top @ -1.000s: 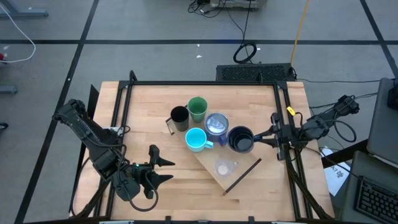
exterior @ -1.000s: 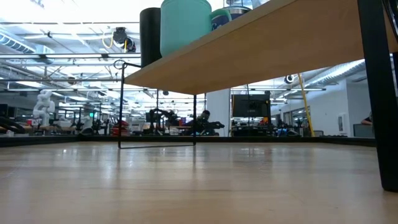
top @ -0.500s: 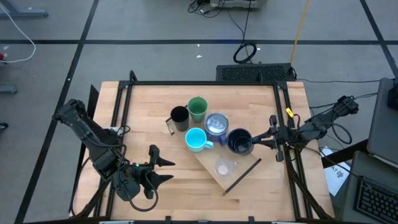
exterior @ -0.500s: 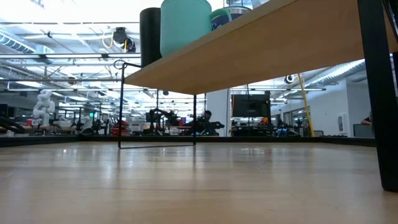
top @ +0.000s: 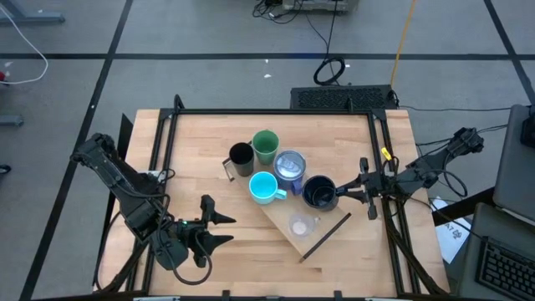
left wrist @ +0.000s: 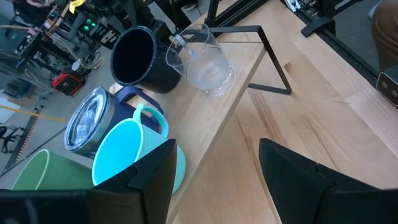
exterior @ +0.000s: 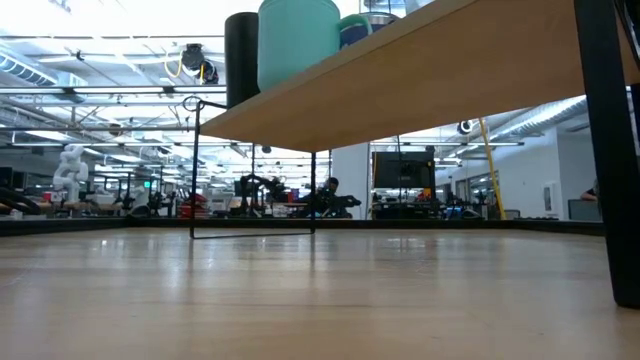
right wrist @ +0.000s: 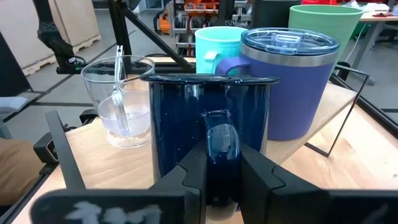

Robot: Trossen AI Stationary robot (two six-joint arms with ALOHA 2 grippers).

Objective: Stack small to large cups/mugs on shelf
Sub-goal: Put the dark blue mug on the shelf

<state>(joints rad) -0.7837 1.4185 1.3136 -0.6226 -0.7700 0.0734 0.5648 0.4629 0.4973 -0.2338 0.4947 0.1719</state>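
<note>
Wooden tabletop (top: 201, 142) lay under both arms, and on it stood the shelf (top: 322, 227), a light plank raised on dark brackets and set at a slant. All six vessels sat on it in a loose cluster. The dark navy mug (top: 320, 191) stood near the plank's right side, its handle pinched between the closed fingers of the right gripper (top: 344, 195). Just beside it were the purple tumbler (top: 290, 165) and the cyan mug (top: 263, 187); the clear glass cup (top: 300, 226) was a little nearer the plank's front end, and the green cup (top: 266, 145) and black cup (top: 241, 157) stood at the far end.

The main risk, as I judged it, was crowding. A pinch on a thin handle lets a mug swing, so any lift or slide could have tipped it against the tumbler or knocked the light glass cup off the edge.

The left gripper (top: 221, 229) waited with fingers apart over the table's front left part, well clear.
</note>
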